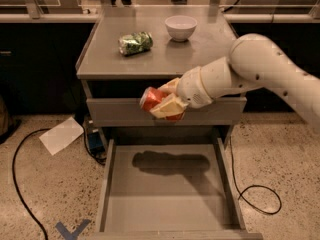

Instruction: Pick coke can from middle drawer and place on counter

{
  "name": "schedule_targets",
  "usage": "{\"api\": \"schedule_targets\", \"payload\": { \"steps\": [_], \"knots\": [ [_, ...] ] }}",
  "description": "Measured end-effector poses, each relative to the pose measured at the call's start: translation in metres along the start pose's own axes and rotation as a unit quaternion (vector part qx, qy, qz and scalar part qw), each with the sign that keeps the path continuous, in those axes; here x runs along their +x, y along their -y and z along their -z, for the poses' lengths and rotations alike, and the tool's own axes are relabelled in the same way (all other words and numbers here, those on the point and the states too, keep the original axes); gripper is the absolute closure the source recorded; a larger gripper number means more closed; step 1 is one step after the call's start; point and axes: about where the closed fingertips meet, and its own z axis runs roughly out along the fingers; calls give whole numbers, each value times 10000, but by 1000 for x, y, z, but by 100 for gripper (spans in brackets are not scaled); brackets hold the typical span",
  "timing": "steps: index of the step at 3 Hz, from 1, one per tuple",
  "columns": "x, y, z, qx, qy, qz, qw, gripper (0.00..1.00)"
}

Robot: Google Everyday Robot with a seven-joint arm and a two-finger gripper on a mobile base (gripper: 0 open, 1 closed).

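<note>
My gripper (162,103) is shut on the red coke can (151,98), holding it tilted in the air in front of the closed top drawer front, just below the counter's front edge. The white arm reaches in from the right. The middle drawer (165,199) is pulled out wide below, its grey floor bare except for the arm's shadow. The counter (150,59) is the flat grey cabinet top behind and above the can.
A green-and-white patterned can (135,42) lies on its side on the counter's left. A white bowl (180,27) stands at the back middle. A white paper (61,134) and black cables (257,194) lie on the floor beside the cabinet.
</note>
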Motion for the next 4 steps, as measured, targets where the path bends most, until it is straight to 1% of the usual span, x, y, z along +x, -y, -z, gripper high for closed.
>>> {"api": "schedule_targets", "payload": {
  "steps": [1, 2, 3, 4],
  "knots": [
    [-48, 27, 42, 363, -129, 558, 9977, 100],
    [-85, 57, 71, 630, -231, 959, 9931, 100],
    [-108, 88, 81, 771, -144, 1147, 9903, 100],
    [-116, 132, 73, 818, 83, 1036, 9912, 100]
  ]
}}
